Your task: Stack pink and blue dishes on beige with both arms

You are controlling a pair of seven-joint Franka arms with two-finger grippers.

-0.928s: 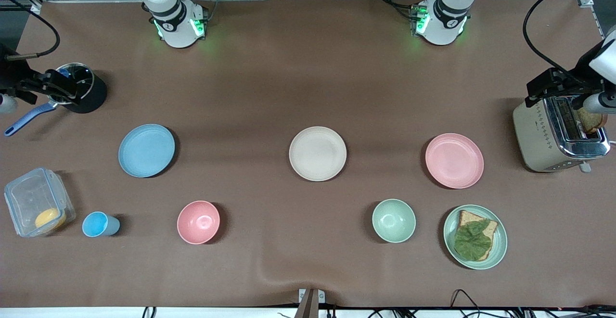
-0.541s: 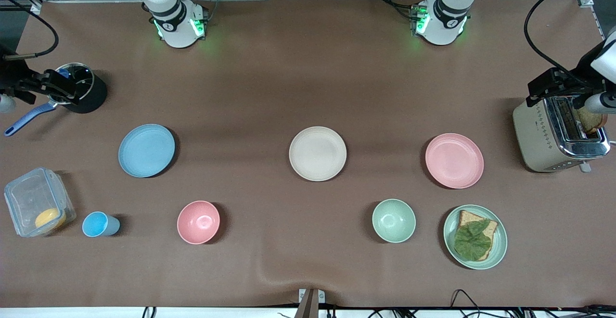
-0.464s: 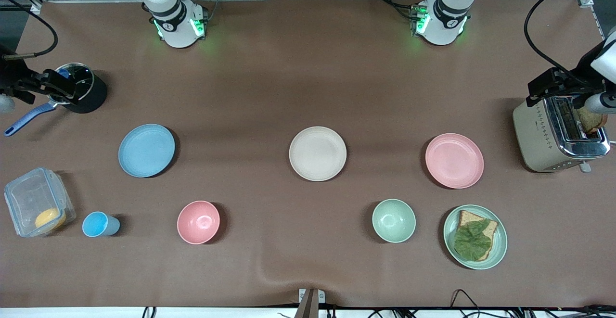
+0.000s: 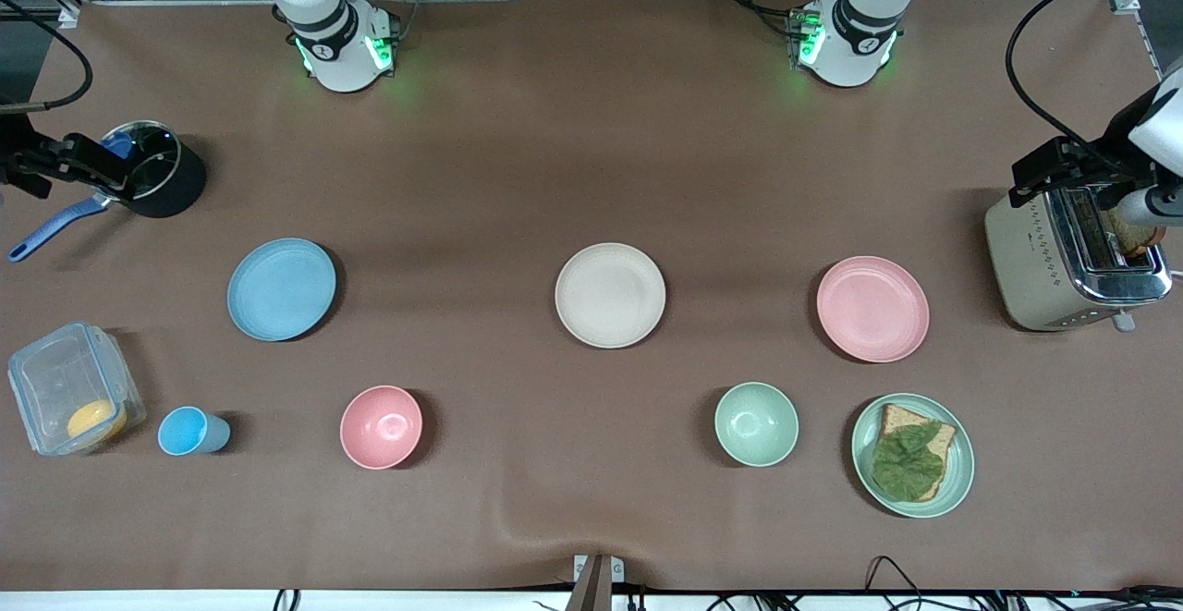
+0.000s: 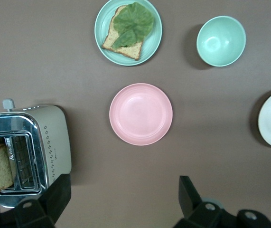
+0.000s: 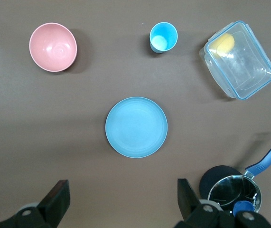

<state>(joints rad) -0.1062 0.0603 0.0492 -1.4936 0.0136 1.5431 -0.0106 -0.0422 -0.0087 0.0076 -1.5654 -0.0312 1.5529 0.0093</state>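
Beige plate (image 4: 609, 295) between two dishes (image 4: 281, 289).

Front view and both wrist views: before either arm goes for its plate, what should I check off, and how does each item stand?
1. Beige plate bare, ready to receive: ok.
2. Pink plate bare, flat on the table: ok.
3. Blue plate bare, flat: ok.
4. Left gripper jaws open, nothing held: ok.
5. Right gripper jaws open, nothing held: ok.
6. Grippers over their plates: not ok; the left is up by the toaster, the right by the pot.
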